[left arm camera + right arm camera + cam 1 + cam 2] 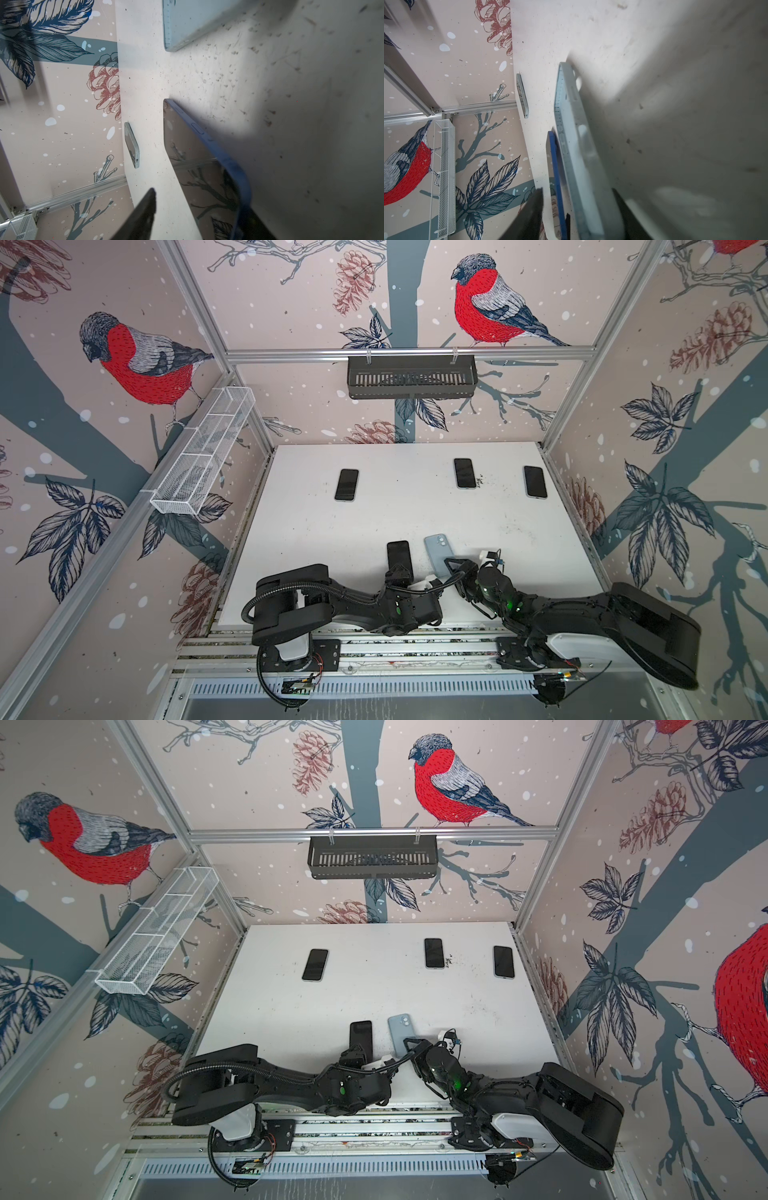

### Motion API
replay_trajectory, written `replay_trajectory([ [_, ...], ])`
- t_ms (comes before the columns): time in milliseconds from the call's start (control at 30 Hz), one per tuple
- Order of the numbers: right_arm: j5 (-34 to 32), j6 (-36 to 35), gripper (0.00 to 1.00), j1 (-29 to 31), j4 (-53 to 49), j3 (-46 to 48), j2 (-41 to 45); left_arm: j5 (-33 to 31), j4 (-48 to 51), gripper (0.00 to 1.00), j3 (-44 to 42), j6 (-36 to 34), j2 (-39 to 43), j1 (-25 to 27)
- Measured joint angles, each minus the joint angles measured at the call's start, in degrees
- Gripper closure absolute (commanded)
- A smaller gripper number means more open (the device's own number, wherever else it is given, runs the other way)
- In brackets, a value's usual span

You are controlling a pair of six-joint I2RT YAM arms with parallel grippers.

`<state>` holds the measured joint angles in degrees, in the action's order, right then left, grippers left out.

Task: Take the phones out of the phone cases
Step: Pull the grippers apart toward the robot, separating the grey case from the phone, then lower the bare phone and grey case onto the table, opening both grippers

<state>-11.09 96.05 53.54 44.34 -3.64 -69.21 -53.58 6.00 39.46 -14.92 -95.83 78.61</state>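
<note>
In both top views, phone (pixel 399 553) lay beside case (pixel 436 548); left tool (pixel 398 572) and right tool (pixel 451 568) stood released.

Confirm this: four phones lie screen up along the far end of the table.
Not four: three phones lie screen up along the far end of the table, as both top views show.

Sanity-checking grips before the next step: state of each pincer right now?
Left pincer: open, straddling the dark phone, not gripping it.
Right pincer: open, straddling the pale blue case, not gripping it.
</note>
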Motion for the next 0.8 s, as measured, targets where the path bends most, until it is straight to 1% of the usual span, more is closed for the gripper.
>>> replay_trajectory([
  [33, 0.04, -0.02, 0.21, 0.17, 0.04, -0.35, 0.0, -0.72, 0.09, 0.02, -0.04, 0.17, 0.15, 0.02],
  [67, 0.15, -0.04, 0.06, 0.17, 0.15, -0.61, 0.11, -0.66, 0.09, 0.01, -0.04, 0.48, 0.44, 0.02],
  [100, 0.52, 0.0, 0.0, 0.09, -0.04, -0.66, 0.61, -1.05, 0.09, 0.01, 0.0, 0.7, 0.68, 0.02],
  [200, 1.49, -1.11, 0.0, -0.74, -4.15, -0.63, 4.5, -0.42, 0.76, 0.01, 0.11, 1.44, 1.68, 0.02],
  [333, 1.81, -3.19, 0.0, -2.43, -13.05, -0.39, 13.79, 1.42, 3.04, 0.01, 0.87, 2.67, 3.72, 0.15],
  [600, 0.87, -10.62, 0.0, -3.58, -36.61, -0.52, 38.6, 6.03, 6.49, 0.01, 2.14, 5.66, 10.69, 2.05],
  [700, 0.83, -14.1, 0.0, -4.92, -44.11, -1.77, 43.21, 6.95, 7.69, 0.01, 2.12, 6.82, 12.98, 2.38],
  [800, 1.31, -19.17, 0.0, -6.88, -48.74, -4.22, 42.45, 7.04, 9.42, 0.01, 3.85, 9.64, 16.24, 2.58],
])
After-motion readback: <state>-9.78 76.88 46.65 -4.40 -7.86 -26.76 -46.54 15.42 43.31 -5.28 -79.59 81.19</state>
